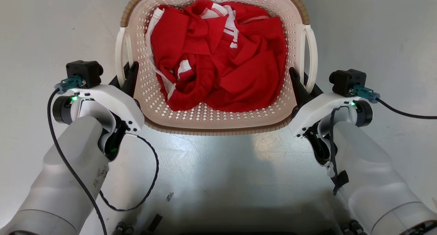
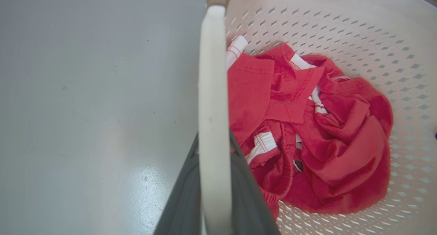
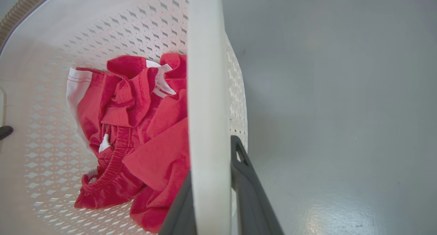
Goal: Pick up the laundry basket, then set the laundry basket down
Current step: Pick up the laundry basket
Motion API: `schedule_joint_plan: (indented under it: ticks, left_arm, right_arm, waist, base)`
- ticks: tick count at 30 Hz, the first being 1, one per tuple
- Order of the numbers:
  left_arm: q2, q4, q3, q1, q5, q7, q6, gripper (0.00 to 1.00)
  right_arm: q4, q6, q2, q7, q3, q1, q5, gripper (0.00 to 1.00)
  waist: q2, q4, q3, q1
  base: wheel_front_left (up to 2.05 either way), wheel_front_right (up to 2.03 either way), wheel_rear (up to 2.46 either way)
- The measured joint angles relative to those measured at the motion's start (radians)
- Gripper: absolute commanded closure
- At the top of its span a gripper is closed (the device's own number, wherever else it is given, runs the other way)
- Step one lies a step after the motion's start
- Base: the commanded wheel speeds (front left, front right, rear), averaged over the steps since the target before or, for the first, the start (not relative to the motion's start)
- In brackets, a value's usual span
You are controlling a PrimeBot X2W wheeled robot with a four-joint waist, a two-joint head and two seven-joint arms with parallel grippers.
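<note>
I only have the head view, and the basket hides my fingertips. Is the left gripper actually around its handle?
Observer: Yes. The left wrist view shows the left gripper with one finger tight against each side of the laundry basket's left handle.
Operator: And the right?
Observer: The right gripper straddles the right handle too, with both fingers pressed against it.
Operator: Any cloth caught?
Observer: None visible; the red clothes lie on the basket's bottom.

This seems to be a plain indoor room for laundry work, judging by the smooth grey floor (image 1: pixel 218 166) and the laundry basket (image 1: pixel 211 120) holding red clothes (image 1: pixel 232 74).
</note>
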Motion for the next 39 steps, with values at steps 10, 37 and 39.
schedule_joint_plan:
  ticks: [10, 37, 39]
  left_arm:
    - [-0.013, 0.033, -0.052, 0.000, -0.019, 0.000, 0.000, 1.00]
    - [-0.080, 0.206, -0.228, 0.052, -0.035, 0.103, 0.000, 1.00]
    - [-0.091, 0.221, -0.235, 0.063, -0.036, 0.118, 0.000, 1.00]
  right_arm:
    - [0.051, -0.007, -0.006, 0.003, 0.054, -0.004, 0.039, 1.00]
    - [0.218, -0.007, 0.006, 0.049, 0.362, 0.074, 0.304, 1.00]
    - [0.227, -0.007, 0.008, 0.063, 0.380, 0.089, 0.325, 1.00]
  waist:
    - [0.0000, -0.008, -0.031, 0.0001]
    - [0.0000, -0.029, -0.330, 0.0000]
    - [-0.0001, -0.030, -0.363, 0.0000]
  base:
    - [0.00, 0.00, 0.00]
    - [0.00, 0.00, 0.00]
    - [0.00, 0.00, 0.00]
